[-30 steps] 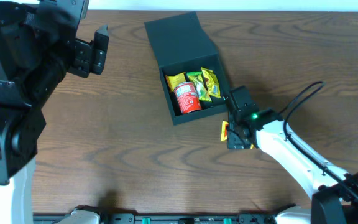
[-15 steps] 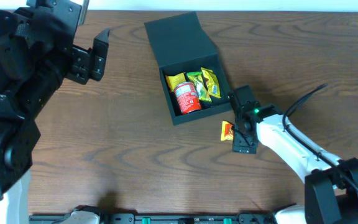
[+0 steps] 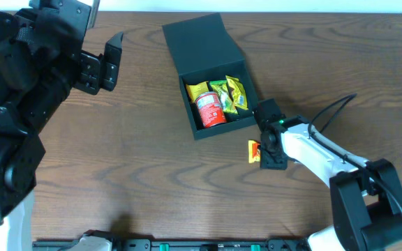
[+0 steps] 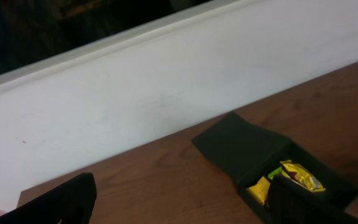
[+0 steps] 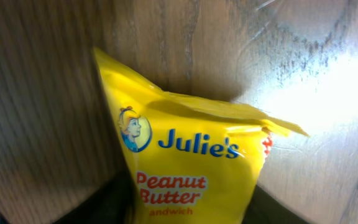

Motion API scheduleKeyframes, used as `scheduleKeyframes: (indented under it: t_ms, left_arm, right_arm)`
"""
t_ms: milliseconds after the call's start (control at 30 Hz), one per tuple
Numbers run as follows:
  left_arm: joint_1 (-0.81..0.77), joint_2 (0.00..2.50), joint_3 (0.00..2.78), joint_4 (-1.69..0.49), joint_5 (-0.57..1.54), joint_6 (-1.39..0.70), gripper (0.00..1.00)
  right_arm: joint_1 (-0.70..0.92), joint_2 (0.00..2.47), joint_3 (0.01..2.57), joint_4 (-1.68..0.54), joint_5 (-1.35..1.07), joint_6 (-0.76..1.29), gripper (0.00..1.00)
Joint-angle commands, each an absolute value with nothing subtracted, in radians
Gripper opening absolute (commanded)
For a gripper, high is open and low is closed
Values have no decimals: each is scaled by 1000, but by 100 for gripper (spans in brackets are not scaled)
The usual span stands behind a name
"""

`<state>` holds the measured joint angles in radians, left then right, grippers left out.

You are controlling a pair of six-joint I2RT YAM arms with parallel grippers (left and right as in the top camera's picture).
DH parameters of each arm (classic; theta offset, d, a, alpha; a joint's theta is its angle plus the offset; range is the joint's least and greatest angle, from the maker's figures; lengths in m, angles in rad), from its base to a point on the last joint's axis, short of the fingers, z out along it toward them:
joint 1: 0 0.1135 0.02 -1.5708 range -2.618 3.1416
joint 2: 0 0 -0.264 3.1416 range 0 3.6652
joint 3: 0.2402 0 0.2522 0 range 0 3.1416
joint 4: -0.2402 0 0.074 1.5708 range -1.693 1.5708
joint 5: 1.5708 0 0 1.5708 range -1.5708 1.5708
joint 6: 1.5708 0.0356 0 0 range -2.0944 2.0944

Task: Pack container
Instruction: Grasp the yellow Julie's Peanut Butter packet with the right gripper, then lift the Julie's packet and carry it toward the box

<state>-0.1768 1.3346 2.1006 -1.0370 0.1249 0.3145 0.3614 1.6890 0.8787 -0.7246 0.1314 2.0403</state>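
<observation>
Teal container [image 3: 201, 42]: centre-top of the overhead frame, long axis running top to bottom, slightly tilted; flap lid open toward the top edge.
Inside: red can [image 3: 209, 109], yellow and green packets [image 3: 227, 94].
Yellow packet [image 3: 254, 148]: on the table [image 3: 131, 167], just lower right of the container.
My right claw [image 3: 264, 150]: over that packet; I cannot tell whether it pinches.
My left claw [image 3: 110, 59]: upper left, fingers spread, empty.
</observation>
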Motion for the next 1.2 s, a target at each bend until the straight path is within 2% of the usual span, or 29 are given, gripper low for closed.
scheduleKeyframes:
  t_ms: [0,333,500,600,800,1167]
  left_arm:
    - [-173,1325,2105,-1036,131,307,89]
    - [-173,1326,2105,-1036,127,311,90]
    - [-173,1327,2105,-1036,123,315,90]
    - [-172,1328,2105,-1036,123,316,90]
    - [-172,1332,2105,-1035,123,319,90]
    - [-172,1340,2105,-1036,123,318,90]
  right_arm:
    - [347,1708,877,-721,150,2050,43]
    - [323,1707,879,-746,107,1790,22]
    - [276,1705,922,-764,40,1571,12]
    - [256,1705,991,-827,49,1427,12]
    - [243,1705,1223,-1007,68,978,11]
    - [244,1705,1489,-1122,-125,377,13]
